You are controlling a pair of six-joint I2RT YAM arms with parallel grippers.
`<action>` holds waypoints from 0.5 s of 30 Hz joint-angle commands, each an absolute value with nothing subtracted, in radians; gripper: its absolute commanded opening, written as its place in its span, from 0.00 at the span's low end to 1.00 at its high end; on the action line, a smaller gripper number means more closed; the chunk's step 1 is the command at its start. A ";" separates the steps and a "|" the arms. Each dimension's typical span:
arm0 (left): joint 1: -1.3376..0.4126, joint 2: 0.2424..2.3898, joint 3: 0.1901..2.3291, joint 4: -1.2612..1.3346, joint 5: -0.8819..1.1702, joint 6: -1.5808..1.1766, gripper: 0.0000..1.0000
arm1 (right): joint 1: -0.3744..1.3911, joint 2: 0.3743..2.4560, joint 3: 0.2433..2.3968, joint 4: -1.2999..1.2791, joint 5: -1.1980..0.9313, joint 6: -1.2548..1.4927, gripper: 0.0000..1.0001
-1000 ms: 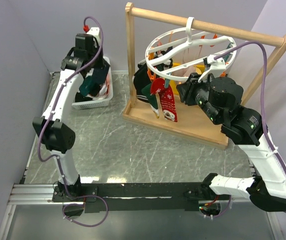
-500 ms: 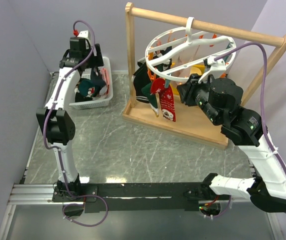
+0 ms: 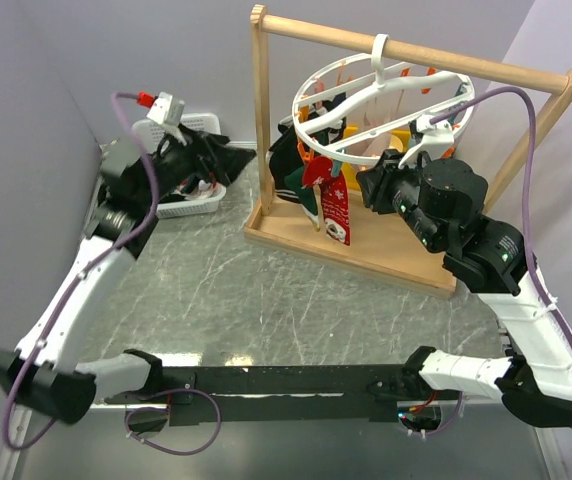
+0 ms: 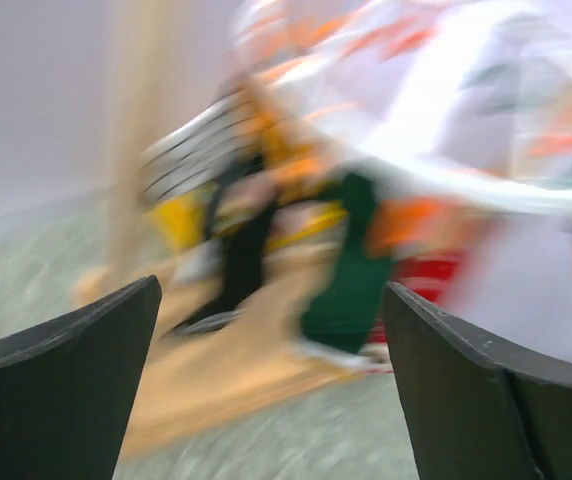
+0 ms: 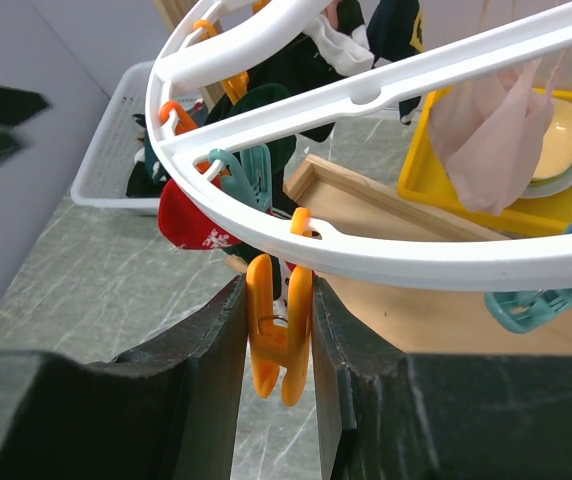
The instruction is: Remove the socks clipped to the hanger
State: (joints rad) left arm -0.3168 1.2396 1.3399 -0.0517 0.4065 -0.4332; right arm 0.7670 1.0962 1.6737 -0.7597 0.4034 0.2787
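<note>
Several socks (image 3: 336, 210) hang clipped under the hanger (image 5: 416, 265); others apparently lie in the basket (image 3: 178, 208) beside it. The right end effector (image 5: 278, 300) pinches an orange clip (image 5: 278, 345); the left end effector (image 4: 271, 320) gapes empty.

Hanger (image 5: 446, 265) was white, ring and spokes alike. The orange clip (image 5: 279, 335) at its near rim was plain, and the teal clips (image 5: 253, 175) were paler in tone. Socks noted: red sock (image 3: 336, 210) with white print, dark green sock (image 5: 261, 105), and pale pink sock (image 5: 491, 125), unpatterned. Tray (image 5: 446, 205) was yellow and basket (image 5: 116, 140) white. Frame (image 3: 466, 60) was pale wood. Table (image 3: 266, 290) was grey-green with pale marble veining. Cable (image 3: 531, 150) was purple.
</note>
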 commanded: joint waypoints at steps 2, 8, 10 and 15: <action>-0.391 1.206 1.247 0.252 0.641 -0.496 0.93 | 0.764 1.068 1.661 -0.773 0.413 0.275 0.32; -0.483 1.316 1.336 0.238 0.718 -0.465 0.91 | 0.765 1.068 1.667 -0.781 0.417 0.275 0.32; -0.506 1.338 1.350 0.236 0.706 -0.450 0.93 | 0.764 1.068 1.672 -0.782 0.419 0.278 0.32; -0.538 1.385 1.414 0.184 0.673 -0.420 0.90 | 0.765 1.074 1.680 -0.784 0.411 0.279 0.32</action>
